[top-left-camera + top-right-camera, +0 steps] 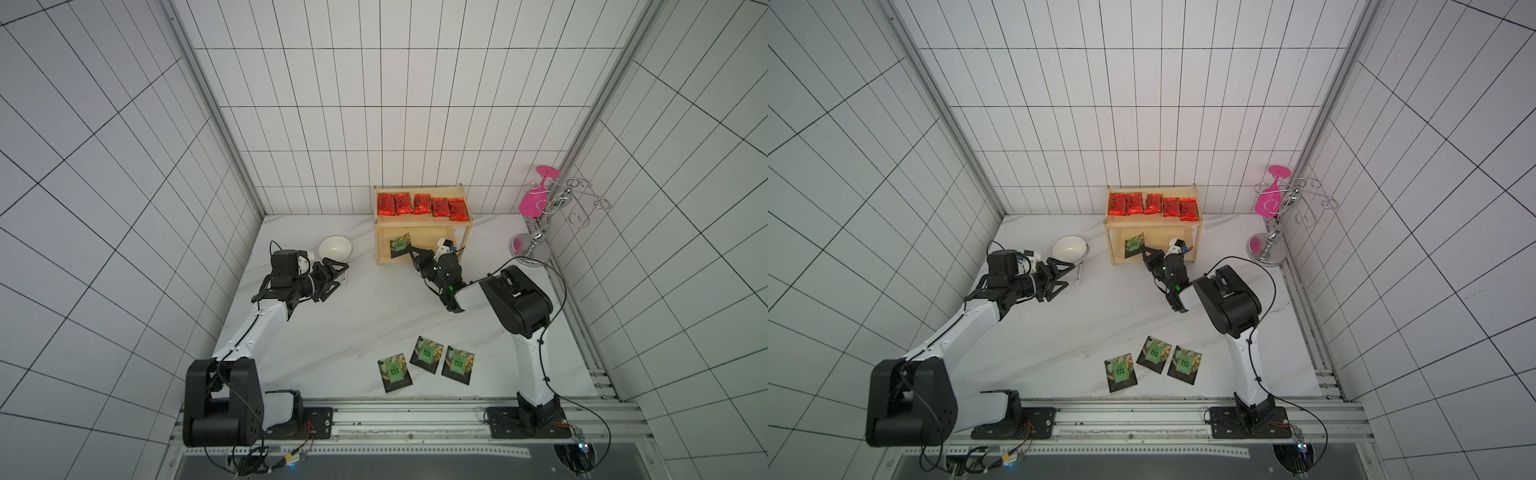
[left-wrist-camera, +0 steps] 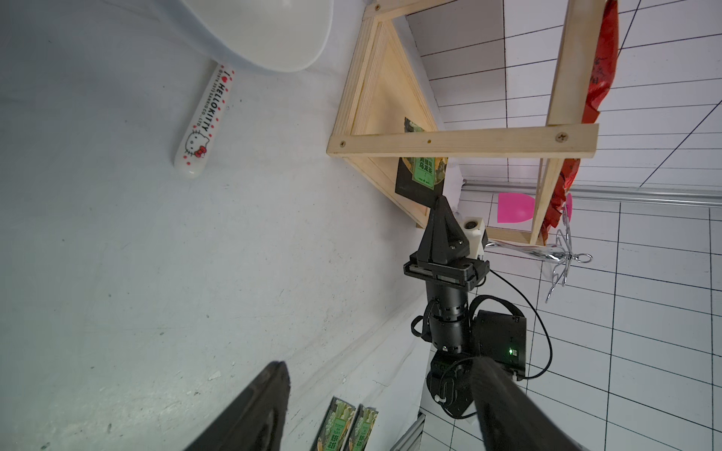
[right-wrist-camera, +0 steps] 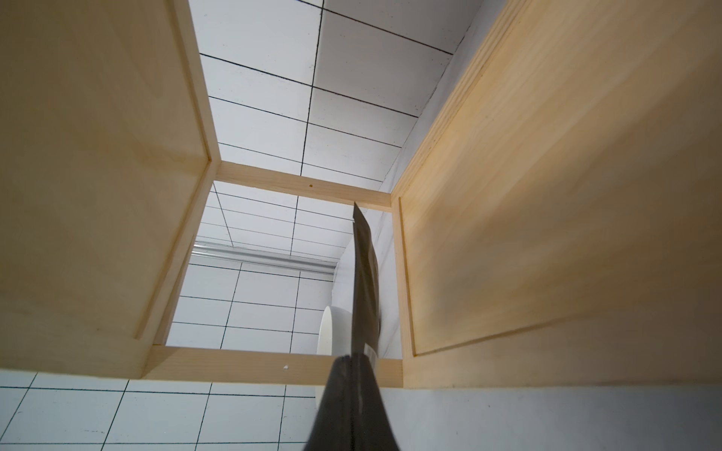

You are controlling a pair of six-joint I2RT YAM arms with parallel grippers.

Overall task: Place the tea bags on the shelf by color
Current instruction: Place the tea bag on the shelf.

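Shelf [image 1: 415,225] stands at far edge of table [image 1: 353,316], with five red tea bags [image 1: 422,204] in a row on the top tier. Right gripper [image 1: 410,249] pinches one black tea bag [image 1: 400,244], tilted, in the lower tier's front opening; can't tell if it touches the board. Left gripper [image 1: 340,275] is spread and empty beside white bowl [image 1: 335,248]. Three black tea bags [image 1: 428,353] lie flat near the front, well apart from the shelf.

Found five red tea bags [image 1: 420,204] in a row on the shelf [image 1: 424,223] top tier. Noted right claw [image 1: 410,252] clamped on one tilted black tea bag [image 1: 400,244] at the shelf's lower tier. Counted three black tea bags [image 1: 426,353] on worktop [image 1: 332,332], well before the shelf.
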